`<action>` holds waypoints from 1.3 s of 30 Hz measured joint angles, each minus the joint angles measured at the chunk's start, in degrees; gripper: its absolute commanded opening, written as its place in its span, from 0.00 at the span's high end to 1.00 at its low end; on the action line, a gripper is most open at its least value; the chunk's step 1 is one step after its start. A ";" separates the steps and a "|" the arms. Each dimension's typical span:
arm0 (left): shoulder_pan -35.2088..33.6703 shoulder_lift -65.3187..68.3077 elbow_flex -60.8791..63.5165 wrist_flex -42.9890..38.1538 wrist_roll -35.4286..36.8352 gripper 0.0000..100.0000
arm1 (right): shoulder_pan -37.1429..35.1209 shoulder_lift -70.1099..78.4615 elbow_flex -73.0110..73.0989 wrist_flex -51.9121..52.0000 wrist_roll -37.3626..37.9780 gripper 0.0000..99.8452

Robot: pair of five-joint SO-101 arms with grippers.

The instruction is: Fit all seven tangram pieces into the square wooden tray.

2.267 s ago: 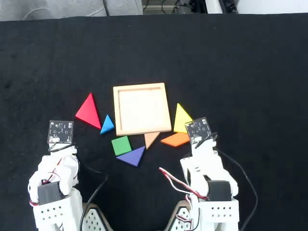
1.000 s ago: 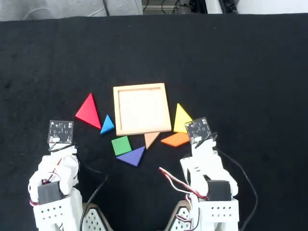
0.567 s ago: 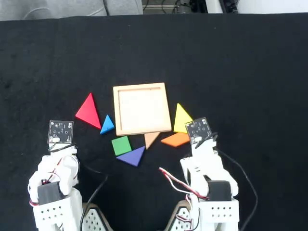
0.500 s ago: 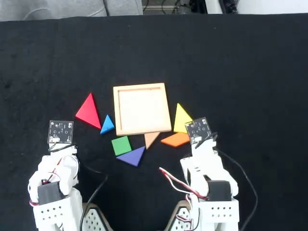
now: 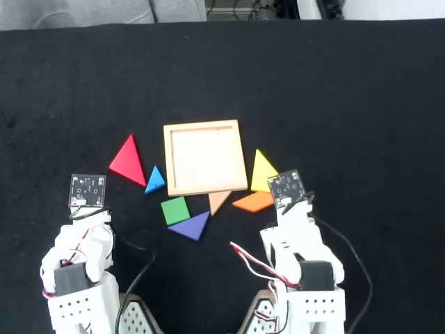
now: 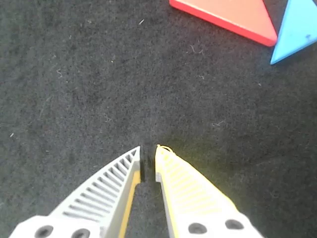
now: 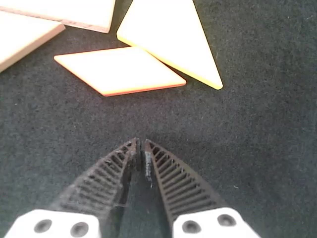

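Left gripper (image 6: 148, 148) sits slightly open and right gripper (image 7: 139, 143) clenched, both empty; the orange parallelogram (image 7: 119, 69), at 4 o'clock of the wooden tray (image 5: 167, 160), looks thin, rigid and light, so pinch across its long edges

1. Wooden tray (image 5: 167, 160) sits on the table (image 5: 348, 104); all seven pieces lie outside it.
2. Left of it: red triangle (image 5: 127, 162), blue triangle (image 5: 154, 180).
3. Arm side: green square (image 5: 175, 210), purple triangle (image 5: 192, 225), tan triangle (image 5: 218, 200) at the rim.
4. Right: yellow triangle (image 5: 263, 170), orange parallelogram (image 5: 253, 202).
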 measured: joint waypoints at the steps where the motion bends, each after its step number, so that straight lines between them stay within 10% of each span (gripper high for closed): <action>1: 0.00 0.00 0.00 0.00 0.00 0.93 | 0.00 0.00 0.00 0.00 0.00 0.99; 39: 4.57 0.00 0.00 0.00 0.00 0.93 | -1.41 0.00 0.00 0.00 -0.09 0.99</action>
